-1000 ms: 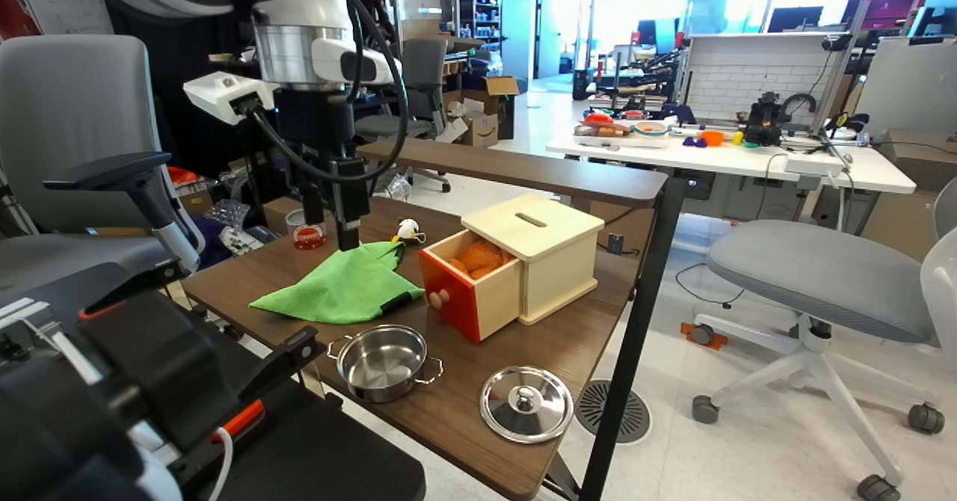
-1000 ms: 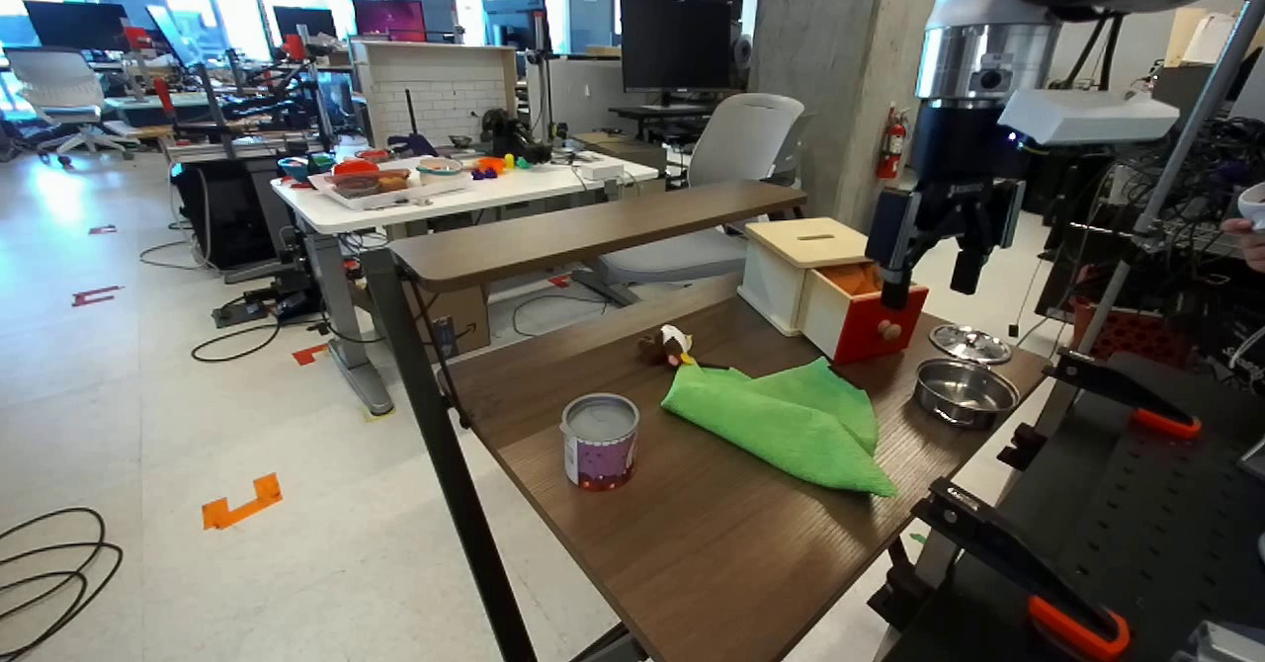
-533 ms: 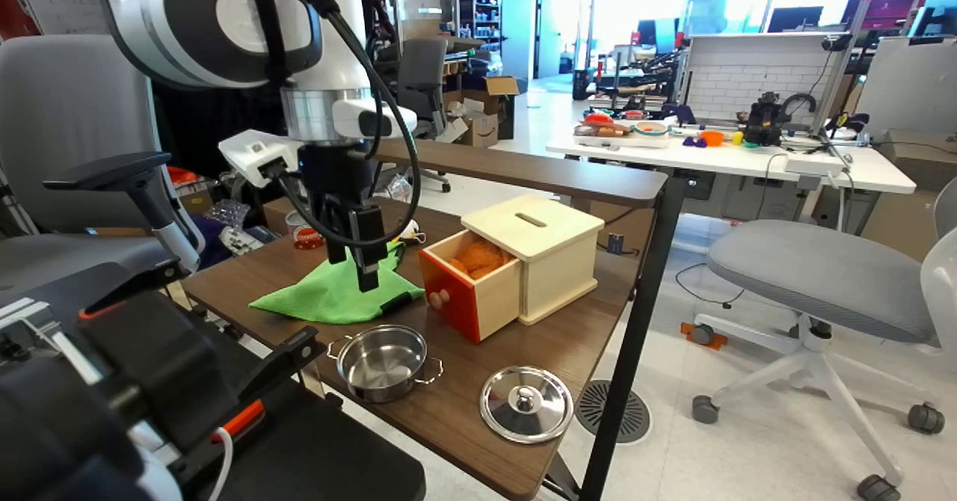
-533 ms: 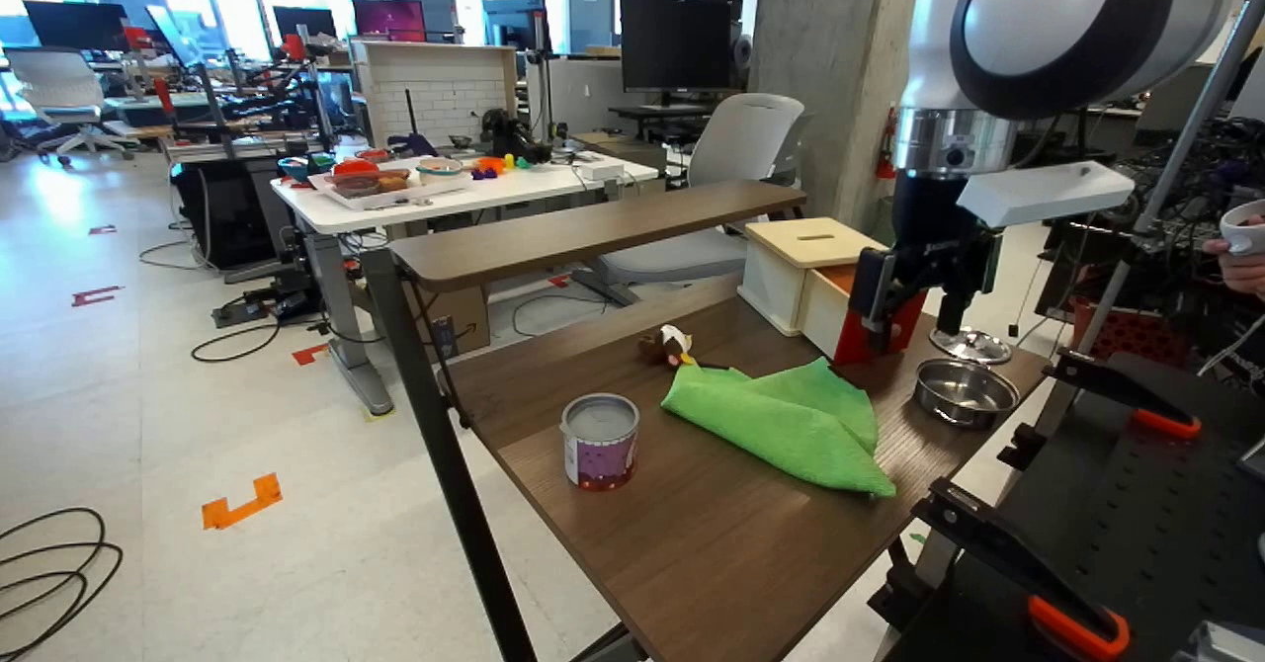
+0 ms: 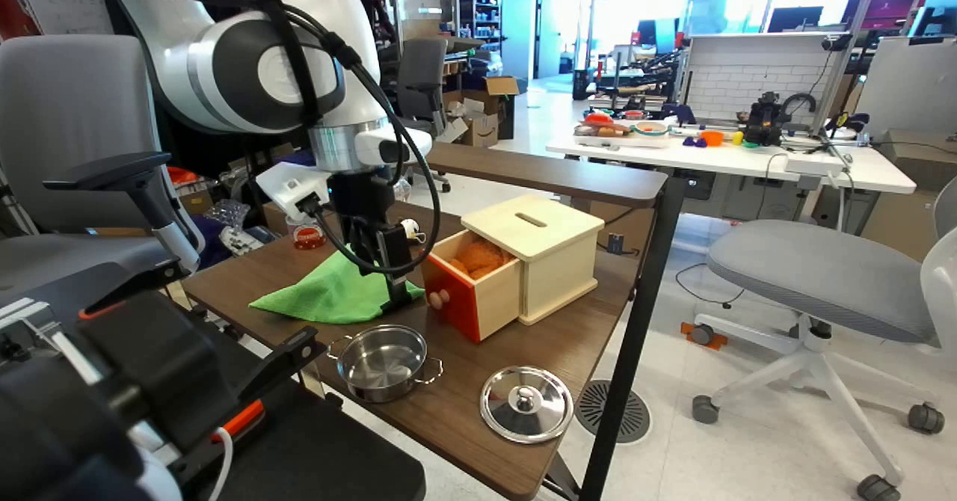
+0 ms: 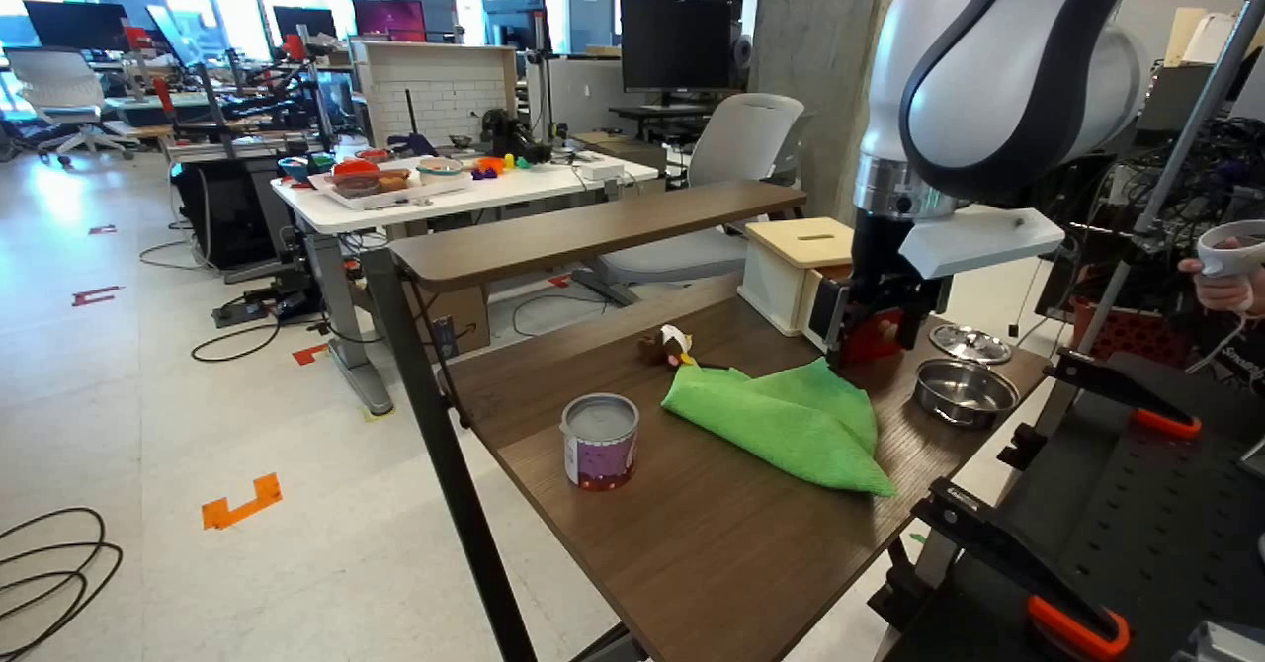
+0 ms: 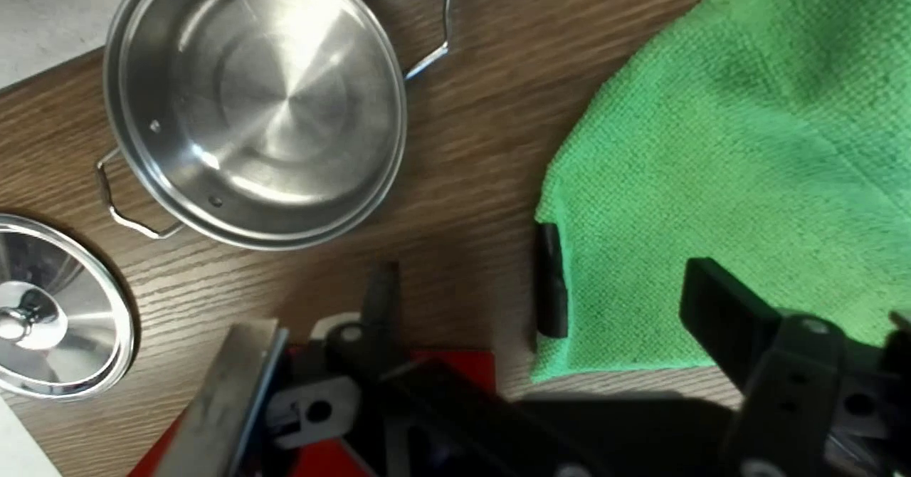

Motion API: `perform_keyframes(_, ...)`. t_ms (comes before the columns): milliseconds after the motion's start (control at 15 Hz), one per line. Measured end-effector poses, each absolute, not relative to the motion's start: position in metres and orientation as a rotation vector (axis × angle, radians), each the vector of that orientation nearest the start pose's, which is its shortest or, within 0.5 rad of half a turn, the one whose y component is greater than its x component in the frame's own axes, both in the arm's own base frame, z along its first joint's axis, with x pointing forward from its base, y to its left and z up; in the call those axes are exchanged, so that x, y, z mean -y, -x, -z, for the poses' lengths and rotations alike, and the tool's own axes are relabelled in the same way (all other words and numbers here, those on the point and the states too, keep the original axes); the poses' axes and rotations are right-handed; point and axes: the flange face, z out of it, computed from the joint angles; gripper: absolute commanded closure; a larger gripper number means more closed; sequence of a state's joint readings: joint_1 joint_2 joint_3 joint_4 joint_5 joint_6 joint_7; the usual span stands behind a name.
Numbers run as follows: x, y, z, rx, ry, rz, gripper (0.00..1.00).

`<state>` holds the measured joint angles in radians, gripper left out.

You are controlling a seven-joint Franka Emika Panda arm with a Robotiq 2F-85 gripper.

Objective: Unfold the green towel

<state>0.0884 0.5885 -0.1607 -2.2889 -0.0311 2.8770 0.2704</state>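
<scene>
green towel (image 7: 683,206): bright, nubbly, rumpled, part-folded | dark strip (image 7: 551,299) at edge | tool (image 7: 542,274): jaws apart

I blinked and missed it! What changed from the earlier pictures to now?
The fingers moved down and toward the wooden box, near the dark strip on the green towel. They're open: nothing grabbed or let go. A person's hand with a white controller moved down too. The green towel, wooden box, steel pot and lid stayed put.
</scene>
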Motion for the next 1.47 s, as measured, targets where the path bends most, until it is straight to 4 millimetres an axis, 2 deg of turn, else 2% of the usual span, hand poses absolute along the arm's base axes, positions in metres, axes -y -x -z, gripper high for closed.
perform_keyframes(267,0.045,-0.525,-0.082,-0.481,3.227,0.054,0.00)
perform_keyframes(333,0.045,-0.526,-0.078,-0.483,3.233,0.052,0.25)
perform_keyframes(400,0.046,-0.528,-0.074,-0.482,3.238,0.049,0.26)
perform_keyframes(467,0.046,-0.528,-0.071,-0.479,3.242,0.044,0.33)
perform_keyframes(667,0.045,-0.529,-0.063,-0.472,3.247,0.033,0.56)
perform_keyframes(1000,0.044,-0.528,-0.062,-0.471,3.247,0.033,0.95)
perform_keyframes(1133,0.044,-0.529,-0.063,-0.470,3.246,0.042,1.00)
perform_keyframes(1467,0.041,-0.536,-0.077,-0.468,3.229,0.131,0.99)
